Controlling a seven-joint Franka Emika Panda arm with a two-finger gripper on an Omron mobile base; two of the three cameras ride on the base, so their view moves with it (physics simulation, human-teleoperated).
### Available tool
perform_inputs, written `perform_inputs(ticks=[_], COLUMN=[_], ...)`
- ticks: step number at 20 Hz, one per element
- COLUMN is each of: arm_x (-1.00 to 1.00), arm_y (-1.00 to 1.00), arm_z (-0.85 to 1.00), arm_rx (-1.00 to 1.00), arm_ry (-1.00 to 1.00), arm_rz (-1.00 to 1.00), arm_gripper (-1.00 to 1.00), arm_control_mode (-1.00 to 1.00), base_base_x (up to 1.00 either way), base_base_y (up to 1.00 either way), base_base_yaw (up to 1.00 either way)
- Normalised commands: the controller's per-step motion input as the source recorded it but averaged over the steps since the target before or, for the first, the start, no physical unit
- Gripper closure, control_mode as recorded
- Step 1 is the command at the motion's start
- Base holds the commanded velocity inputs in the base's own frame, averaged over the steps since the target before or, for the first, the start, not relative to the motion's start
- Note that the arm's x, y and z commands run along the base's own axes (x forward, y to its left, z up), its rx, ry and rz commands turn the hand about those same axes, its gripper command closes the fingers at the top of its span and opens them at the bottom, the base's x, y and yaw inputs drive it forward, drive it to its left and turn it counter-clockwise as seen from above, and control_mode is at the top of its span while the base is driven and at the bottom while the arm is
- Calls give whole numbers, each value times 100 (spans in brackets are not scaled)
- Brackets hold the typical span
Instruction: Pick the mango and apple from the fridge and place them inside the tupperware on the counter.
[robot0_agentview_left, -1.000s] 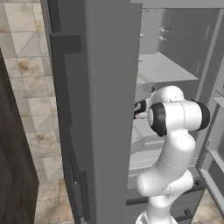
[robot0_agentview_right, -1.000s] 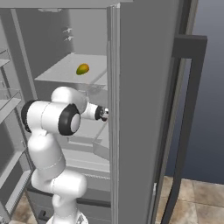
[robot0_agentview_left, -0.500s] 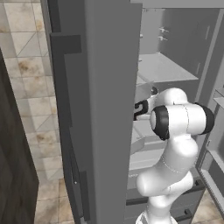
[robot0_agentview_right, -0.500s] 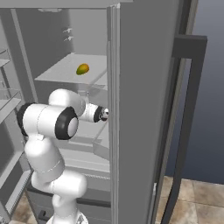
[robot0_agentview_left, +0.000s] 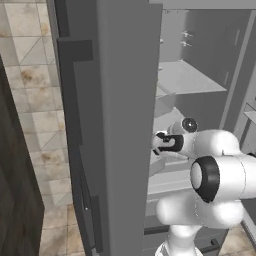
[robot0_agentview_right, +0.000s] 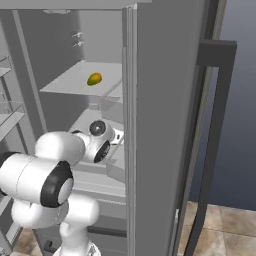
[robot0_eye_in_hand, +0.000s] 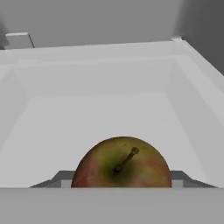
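Mango (robot0_agentview_right: 94, 79) lay on the upper pale shelf (robot0_agentview_right: 70, 82) of the fridge (robot0_agentview_right: 160, 100); apple (robot0_eye_in_hand: 121, 162) sat in a white bin (robot0_eye_in_hand: 100, 109) lower down.

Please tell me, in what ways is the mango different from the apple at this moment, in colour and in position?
The mango is yellow-orange with a green patch; the apple is red-brown with greenish skin around its stem. The mango lies free on an upper shelf of the fridge, with nothing touching it; the apple sits in a pale bin, right at the gripper, whose fingers flank it. Both are small rounded fruits inside the fridge.
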Motion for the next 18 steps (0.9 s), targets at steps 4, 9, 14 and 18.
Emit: perform_inputs(ticks=[4,9,14,18], arm_x=[-46,-42,-78,-90], arm_y=[0,0,0,0], arm_z=[97,97,52,45], arm_rx=[15,12,1,0], arm_ry=[2,7,0,0], arm_rz=[0,0,0,0], arm_gripper=[100,100,100,100], arm_control_mode=[-100,-100,-100,-100], base_base_x=[0,0,0,0], base_base_y=[0,0,0,0], base_base_yaw=[0,0,0,0])
